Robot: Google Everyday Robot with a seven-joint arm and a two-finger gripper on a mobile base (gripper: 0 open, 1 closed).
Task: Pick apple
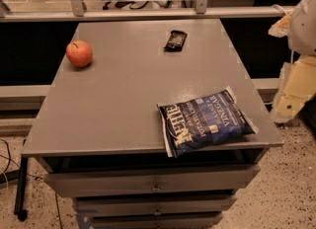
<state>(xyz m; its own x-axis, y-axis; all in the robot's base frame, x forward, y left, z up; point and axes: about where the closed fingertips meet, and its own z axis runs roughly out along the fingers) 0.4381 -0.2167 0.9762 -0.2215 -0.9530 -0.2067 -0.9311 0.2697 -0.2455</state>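
The apple [79,53] sat at the far left corner of the cabinet top [123,90], well apart from the blue chip bag [205,122] at near right. The gripper was only partly in view at the right edge, so its grasp could not be told. The approach seemed not yet begun, and it called for a reach far left.

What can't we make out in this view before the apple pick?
Gripper: only partly in the camera view, whether open or closed unclear; the rest of it and the white arm are cut off by the right edge.
Small dark rectangular wrapper at the far end of the grey table: print too small to read.
Round orange-red apple: far side hidden by its own body.
Grey drawers: contents hidden by their fronts; lowest cut off by the bottom edge.
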